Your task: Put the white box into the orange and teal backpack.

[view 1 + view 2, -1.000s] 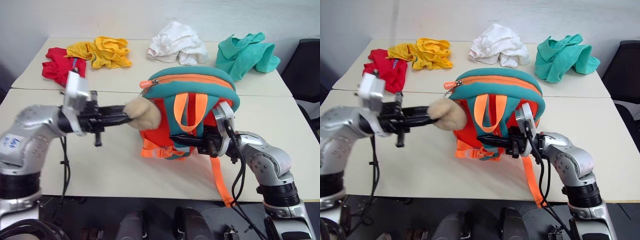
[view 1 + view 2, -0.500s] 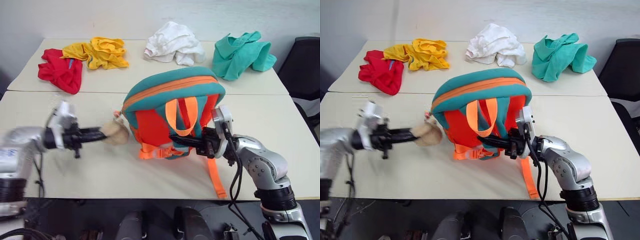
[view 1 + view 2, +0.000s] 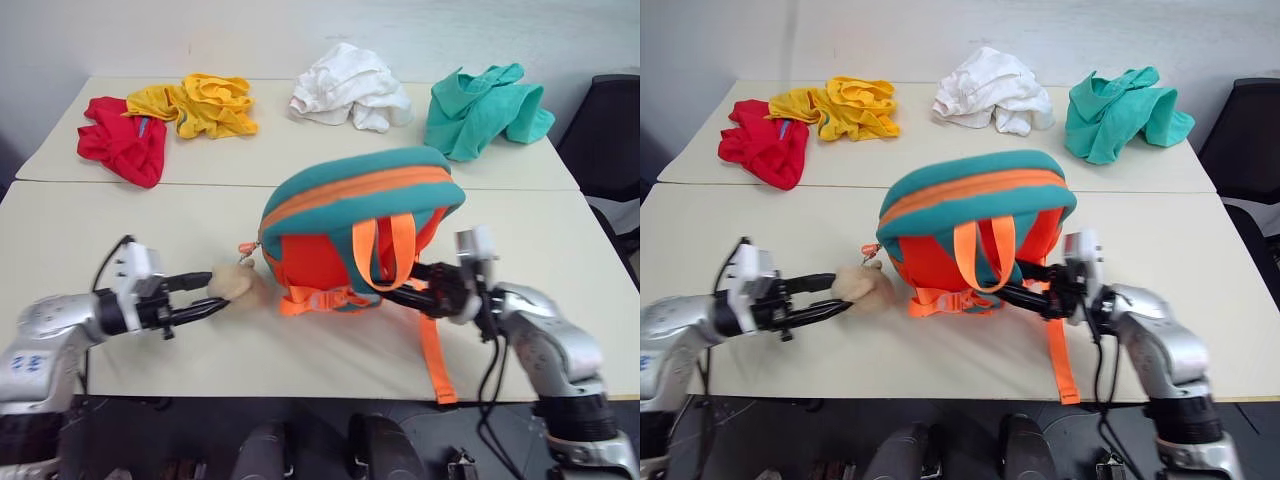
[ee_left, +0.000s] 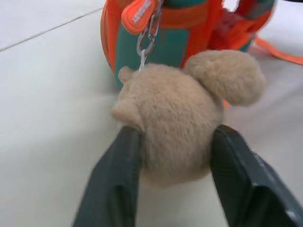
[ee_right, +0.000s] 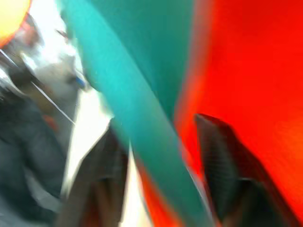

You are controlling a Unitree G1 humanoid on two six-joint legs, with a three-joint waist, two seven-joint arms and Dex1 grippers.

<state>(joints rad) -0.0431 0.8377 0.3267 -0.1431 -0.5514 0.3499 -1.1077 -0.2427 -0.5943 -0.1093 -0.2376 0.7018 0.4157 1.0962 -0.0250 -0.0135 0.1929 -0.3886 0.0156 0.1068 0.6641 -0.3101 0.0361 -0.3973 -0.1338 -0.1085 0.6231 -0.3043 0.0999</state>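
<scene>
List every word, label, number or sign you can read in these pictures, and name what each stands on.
Orange zipper pull tab on the orange and teal backpack: pale raised lettering, too blurred to read.
Left arm's silver casing: small blue markings, too small to read.
Nothing else legible.

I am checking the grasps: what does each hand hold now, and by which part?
Left hand: fingers flank the plush toy on the backpack; a real grip cannot be told. Right hand: open around a teal strap, holding nothing.
</scene>
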